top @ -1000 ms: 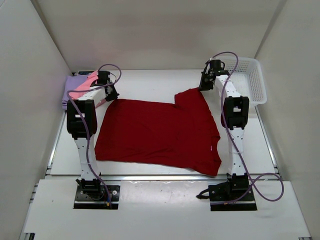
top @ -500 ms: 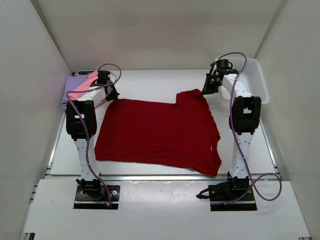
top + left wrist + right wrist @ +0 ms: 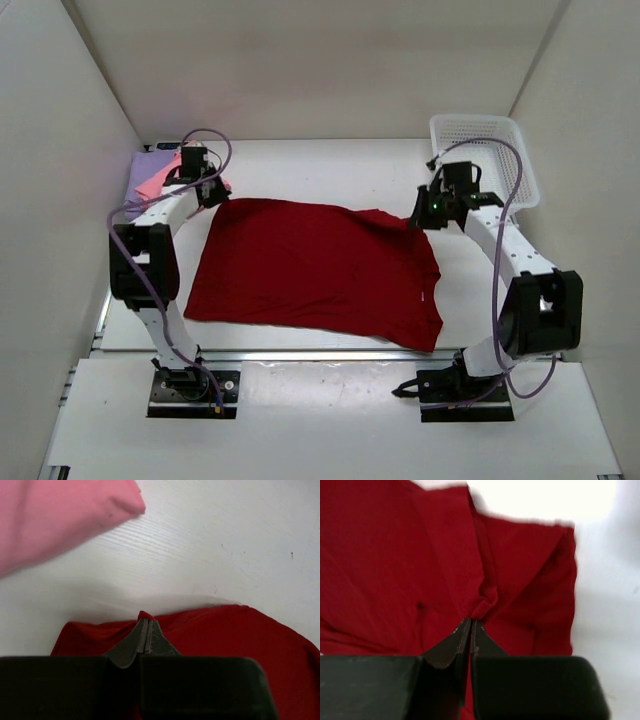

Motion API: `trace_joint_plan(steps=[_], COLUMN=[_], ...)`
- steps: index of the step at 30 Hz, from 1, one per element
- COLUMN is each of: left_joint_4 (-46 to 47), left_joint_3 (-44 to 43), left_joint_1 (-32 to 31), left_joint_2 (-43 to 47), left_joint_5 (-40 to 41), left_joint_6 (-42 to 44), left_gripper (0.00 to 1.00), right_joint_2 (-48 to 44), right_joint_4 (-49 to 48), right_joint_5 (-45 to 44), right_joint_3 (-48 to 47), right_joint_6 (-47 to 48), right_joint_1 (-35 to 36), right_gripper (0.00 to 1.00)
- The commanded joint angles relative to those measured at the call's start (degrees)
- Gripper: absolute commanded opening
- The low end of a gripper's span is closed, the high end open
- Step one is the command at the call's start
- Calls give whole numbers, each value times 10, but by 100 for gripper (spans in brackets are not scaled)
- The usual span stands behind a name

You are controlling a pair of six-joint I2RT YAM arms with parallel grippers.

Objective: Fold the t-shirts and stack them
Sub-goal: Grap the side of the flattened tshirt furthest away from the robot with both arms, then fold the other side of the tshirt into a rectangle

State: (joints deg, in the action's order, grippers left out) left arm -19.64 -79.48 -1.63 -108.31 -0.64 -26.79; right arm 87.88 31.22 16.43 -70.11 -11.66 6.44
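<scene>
Two closed pinches: left gripper (image 3: 144,625) and right gripper (image 3: 471,625) are each clamping a far corner of the red shirt (image 3: 310,270) lying spread on the table (image 3: 300,165), so uneven pulling is risking a slipped, bunched fold or cloth dragging into the pink shirt (image 3: 158,182).

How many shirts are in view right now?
3: red shirt spread out in the centre; pink shirt atop lavender shirt, far left. Others could hide underneath.

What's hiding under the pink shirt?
A lavender t-shirt lies under the pink t-shirt, peeking out along its left edge. The rest is covered, so anything else beneath cannot be seen.
</scene>
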Motion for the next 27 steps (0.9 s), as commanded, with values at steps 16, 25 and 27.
trace_joint_plan(steps=[16, 25, 27], left_joint_4=[-2, -6, -8], left_joint_3=[177, 203, 211], left_joint_1=[63, 73, 72], left_joint_2=[162, 181, 186], left_joint_5=[-14, -44, -30], left_joint_6=[16, 5, 9], left_gripper=[0, 0, 0], right_joint_2=[-265, -328, -331], right_joint_4=[-20, 44, 77], right_joint_5=[15, 23, 23], right_joint_3=[272, 284, 283], right_joint_6=[-1, 8, 10], right_joint_1=[-99, -107, -102], right_gripper=[0, 0, 0])
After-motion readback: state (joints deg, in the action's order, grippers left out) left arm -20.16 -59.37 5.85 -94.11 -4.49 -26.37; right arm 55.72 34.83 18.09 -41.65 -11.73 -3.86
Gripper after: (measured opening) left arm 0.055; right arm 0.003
